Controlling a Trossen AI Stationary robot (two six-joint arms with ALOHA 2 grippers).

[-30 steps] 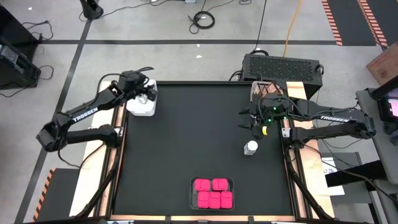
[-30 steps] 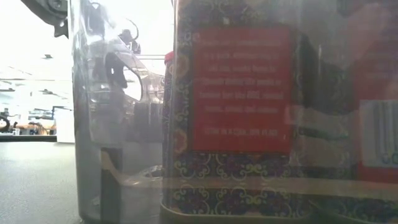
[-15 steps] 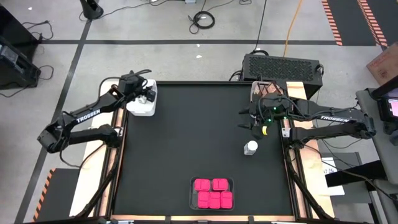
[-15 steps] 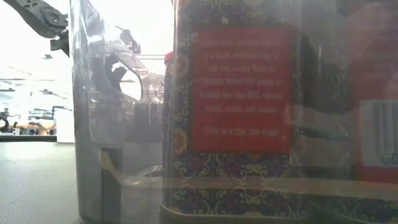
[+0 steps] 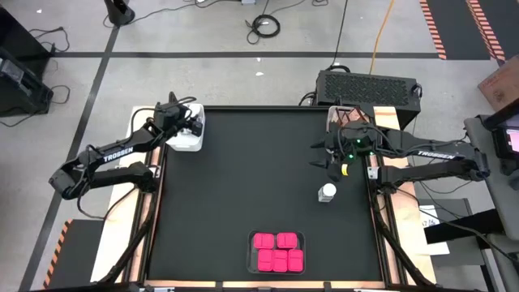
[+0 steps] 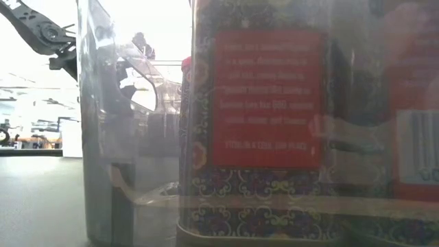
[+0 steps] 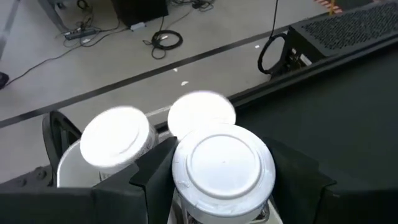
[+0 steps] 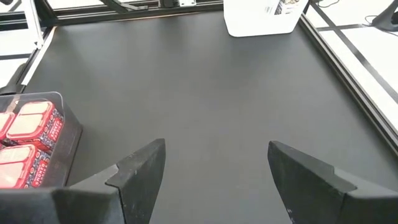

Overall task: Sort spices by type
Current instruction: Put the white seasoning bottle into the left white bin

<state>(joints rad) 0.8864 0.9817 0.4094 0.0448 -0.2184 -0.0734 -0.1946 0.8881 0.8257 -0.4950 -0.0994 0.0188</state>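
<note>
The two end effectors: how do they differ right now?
The left end effector is closed around a white-lidded jar above the white tray at the table's far left corner; the right end effector is open and holds nothing, over bare black table near the right edge. Both have two dark fingers.

black table (image 5: 243,178): white tray (image 5: 185,138), clear tray (image 5: 276,251), white-lidded jar (image 5: 327,193).
</note>
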